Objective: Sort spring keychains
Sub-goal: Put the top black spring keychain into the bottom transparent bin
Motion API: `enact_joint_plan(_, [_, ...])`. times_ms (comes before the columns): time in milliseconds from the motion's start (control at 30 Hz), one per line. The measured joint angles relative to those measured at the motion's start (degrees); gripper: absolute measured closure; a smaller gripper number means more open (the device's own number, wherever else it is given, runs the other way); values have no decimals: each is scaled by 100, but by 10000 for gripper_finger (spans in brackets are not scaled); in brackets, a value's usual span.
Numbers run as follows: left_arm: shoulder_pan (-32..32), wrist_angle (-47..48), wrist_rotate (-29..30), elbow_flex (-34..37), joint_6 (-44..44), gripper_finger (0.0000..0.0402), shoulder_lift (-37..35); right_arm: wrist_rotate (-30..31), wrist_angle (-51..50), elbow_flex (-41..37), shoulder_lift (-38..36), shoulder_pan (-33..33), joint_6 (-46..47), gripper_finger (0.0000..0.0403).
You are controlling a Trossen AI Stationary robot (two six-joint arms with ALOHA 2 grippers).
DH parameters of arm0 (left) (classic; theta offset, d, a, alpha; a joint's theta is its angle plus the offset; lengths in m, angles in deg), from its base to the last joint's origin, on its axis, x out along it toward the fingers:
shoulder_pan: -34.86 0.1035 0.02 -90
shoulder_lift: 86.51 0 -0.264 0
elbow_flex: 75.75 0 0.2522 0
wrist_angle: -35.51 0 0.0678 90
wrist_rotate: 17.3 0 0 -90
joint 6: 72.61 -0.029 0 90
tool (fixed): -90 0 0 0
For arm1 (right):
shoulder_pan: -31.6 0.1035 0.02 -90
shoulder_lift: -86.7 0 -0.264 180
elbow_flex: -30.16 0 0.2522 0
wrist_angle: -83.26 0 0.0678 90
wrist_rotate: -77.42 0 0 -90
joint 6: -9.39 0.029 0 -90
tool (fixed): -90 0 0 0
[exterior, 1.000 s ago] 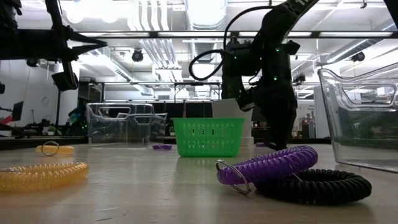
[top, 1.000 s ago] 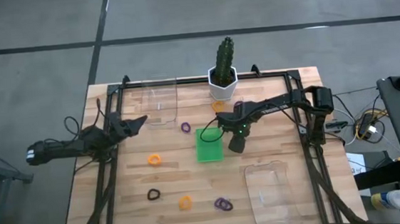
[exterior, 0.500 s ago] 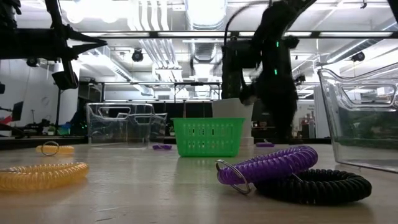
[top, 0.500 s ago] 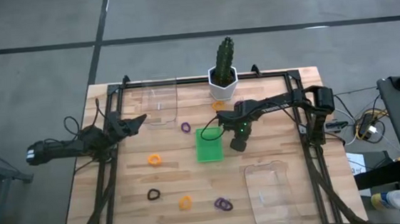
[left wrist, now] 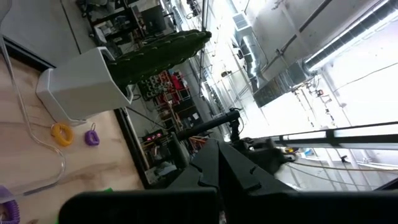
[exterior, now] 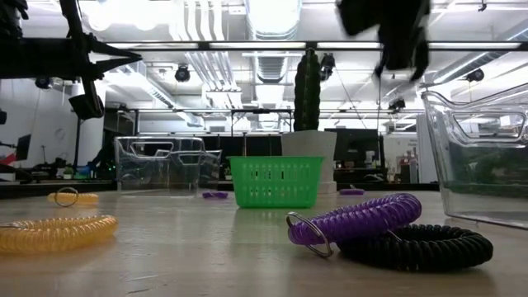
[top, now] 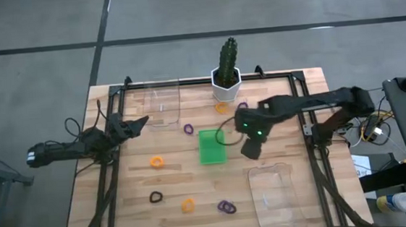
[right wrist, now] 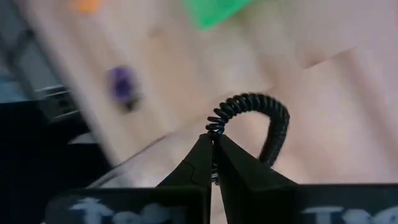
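Table: wooden top (top: 281,93) sitting on a grey floor, lab room showing behind in the low view.
Right gripper (right wrist: 213,144): you are holding it above the table between the green tray (top: 211,146) and the near clear tray (top: 275,197); fingers are pinching a black keychain (right wrist: 258,120), coil hanging free.
Left gripper (top: 140,123): you are parking it at the table's left side beside the far clear tray (top: 161,102); fingers are closing to a point, holding nothing.
Keychains on table: purple one (top: 188,129) near the far clear tray, orange one (top: 156,161), black one (top: 155,197), orange one (top: 188,204), purple-and-black pair (top: 227,206), orange one (top: 221,107) by the cactus pot (top: 226,85).
Green tray: empty.
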Motion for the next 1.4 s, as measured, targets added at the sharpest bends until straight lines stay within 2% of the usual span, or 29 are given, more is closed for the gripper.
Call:
enact_joint_plan(233, [0, 49, 0, 0, 0, 402, 4, 18, -34, 338, -308, 1441, 1889, 395])
enact_joint_plan(400, [0, 49, 0, 0, 0, 402, 7, 423, -9, 391, -20, 2491, 3073, 395])
enact_joint_plan(500, [0, 49, -2, 0, -2, 402, 7, 512, 9, 377, 244, 2897, 3447, 395])
enact_joint_plan(600, [0, 49, -2, 0, -2, 402, 7, 509, 22, 305, 620, 3101, 3440, 395])
enact_joint_plan(867, [0, 47, -2, 2, 176, 402, 7, 323, 258, -4, 1649, 3245, 2733, 395])
enact_joint_plan(1100, [0, 47, -14, 2, 379, 402, 7, 198, 222, -11, 2146, 3247, 2447, 392])
enact_joint_plan(1267, [0, 47, -46, 2, 501, 402, 7, 168, 216, -11, 2288, 3245, 2264, 358])
enact_joint_plan(1400, [0, 47, -231, 2, 825, 401, 7, 134, 203, -11, 2197, 3245, 2329, 306])
